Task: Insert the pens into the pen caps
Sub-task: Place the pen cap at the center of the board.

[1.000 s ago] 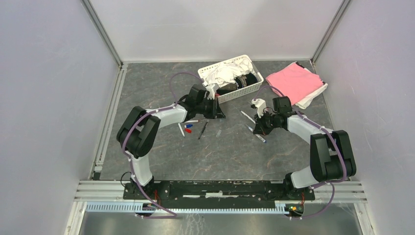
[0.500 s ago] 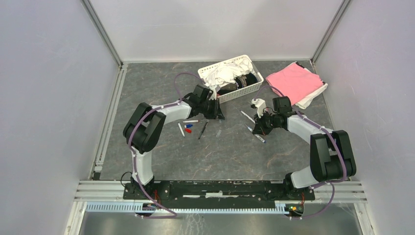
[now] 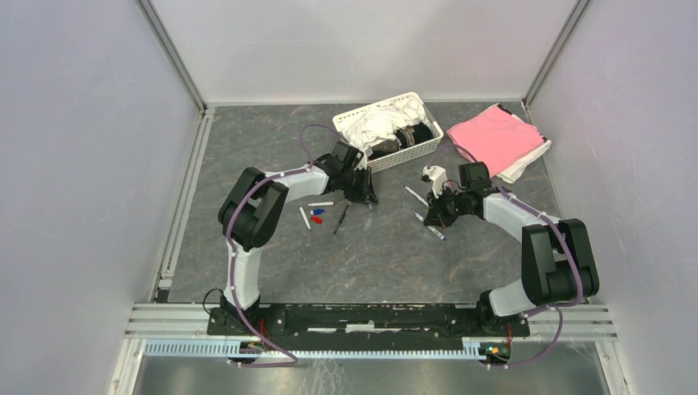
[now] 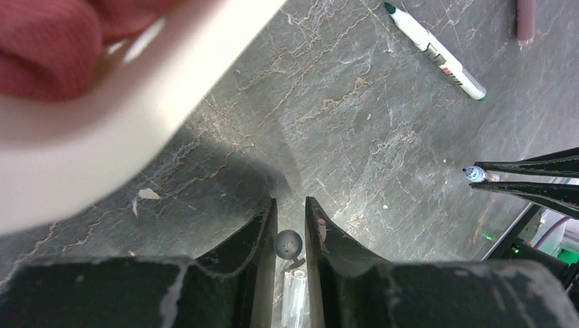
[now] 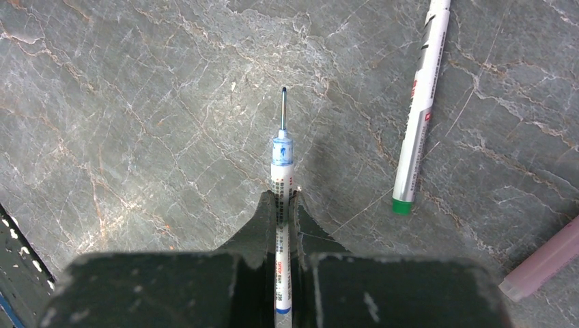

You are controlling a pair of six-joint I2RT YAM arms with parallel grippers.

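One blue-tipped pen clamped in right gripper mid-table, left gripper narrowly parted beside basket, small grey round piece between its fingers, hold unclear

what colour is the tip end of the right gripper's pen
Blue; the pen shows best in the right wrist view.

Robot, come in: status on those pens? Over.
Right gripper shut on blue pen, tip bare. Left gripper nearly closed around small dark round piece; grip unclear. White basket close beside it.
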